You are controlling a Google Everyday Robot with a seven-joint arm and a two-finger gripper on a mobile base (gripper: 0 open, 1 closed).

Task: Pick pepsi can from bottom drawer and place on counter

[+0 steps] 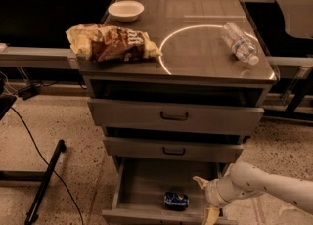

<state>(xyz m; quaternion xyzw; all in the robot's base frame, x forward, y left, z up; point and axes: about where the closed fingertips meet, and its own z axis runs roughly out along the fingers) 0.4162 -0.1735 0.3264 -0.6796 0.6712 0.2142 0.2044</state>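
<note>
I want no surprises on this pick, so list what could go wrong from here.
1. The pepsi can lies on its side near the front of the bottom drawer. The gripper, open just right of it, could nudge it and set it rolling.
2. The middle drawer sits just above, so the arm might clip it while lifting.
3. On the counter, the water bottle lies on its side near the right edge, and a bump could roll it off.
</note>
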